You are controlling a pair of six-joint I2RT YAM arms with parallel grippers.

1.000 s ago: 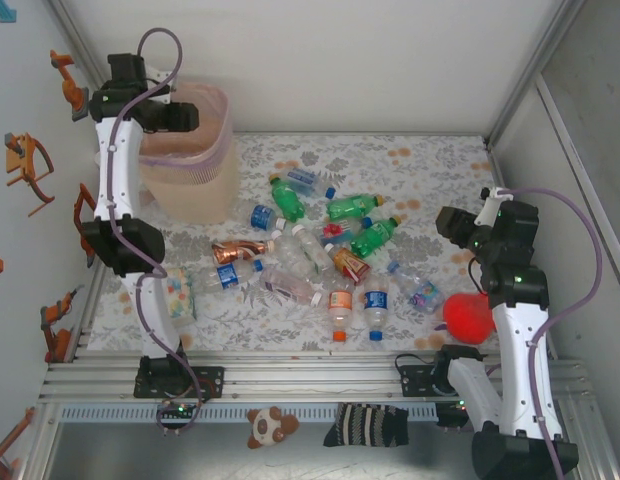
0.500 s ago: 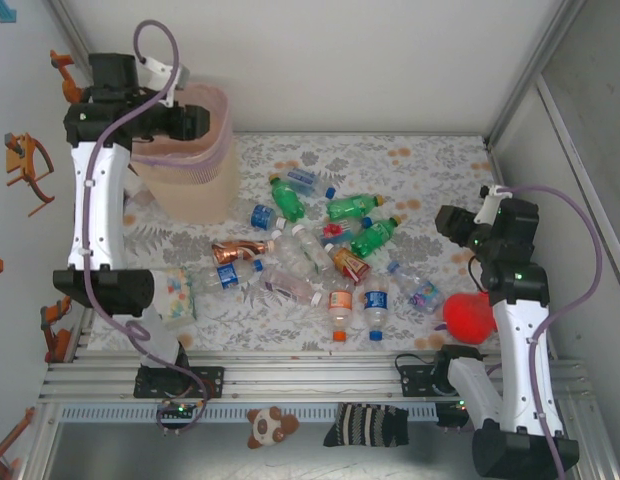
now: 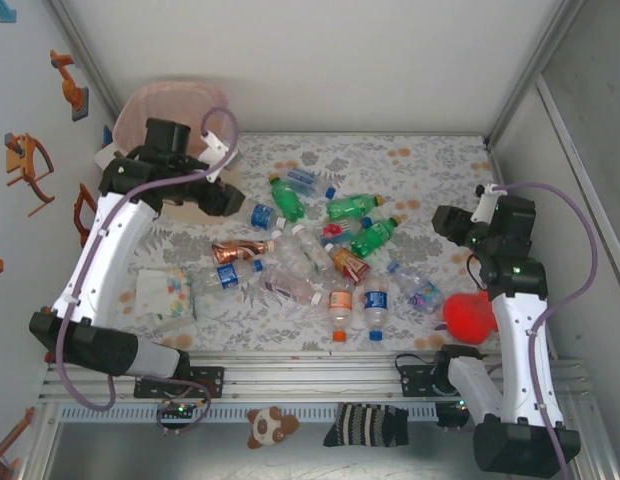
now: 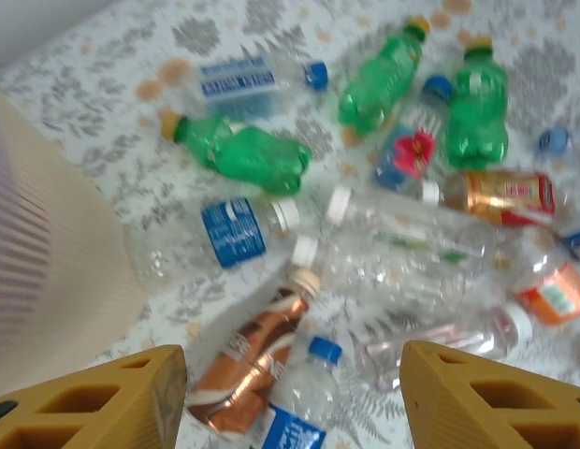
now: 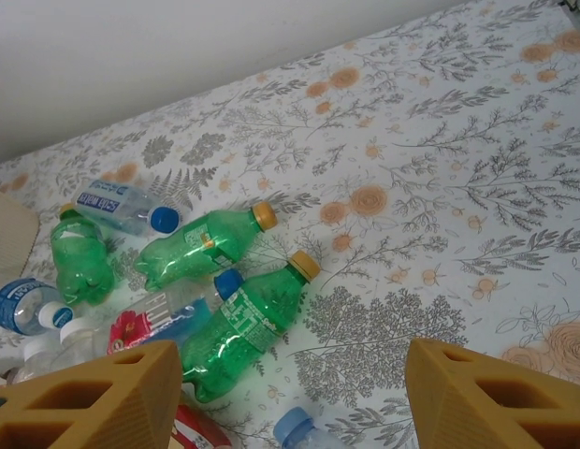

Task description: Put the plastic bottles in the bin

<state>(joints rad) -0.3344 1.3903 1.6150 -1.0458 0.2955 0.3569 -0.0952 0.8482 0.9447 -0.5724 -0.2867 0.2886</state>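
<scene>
Several plastic bottles [image 3: 320, 250], clear, green and copper-coloured, lie scattered on the floral table. The pale pink bin [image 3: 160, 102] stands at the back left, partly hidden by my left arm. My left gripper [image 3: 228, 200] hangs open and empty between the bin and the pile. In the left wrist view the left gripper [image 4: 290, 402] is above a copper bottle [image 4: 248, 360] and a blue-capped clear bottle [image 4: 304, 398], with the bin wall [image 4: 37, 271] at the left. My right gripper [image 3: 443, 221] is open at the right. In the right wrist view the right gripper [image 5: 290, 402] has a green bottle [image 5: 243, 327] ahead of it.
A red plush toy [image 3: 468, 315] lies beside the right arm. A white box with coloured dots [image 3: 162, 290] sits under the left arm. A small plush animal [image 3: 270, 425] and a striped cloth [image 3: 365, 425] lie on the front rail. Walls close in on both sides.
My left arm has swung away from above the bin and to the right, so its gripper is now beside the bottle pile. The right arm has not moved.
</scene>
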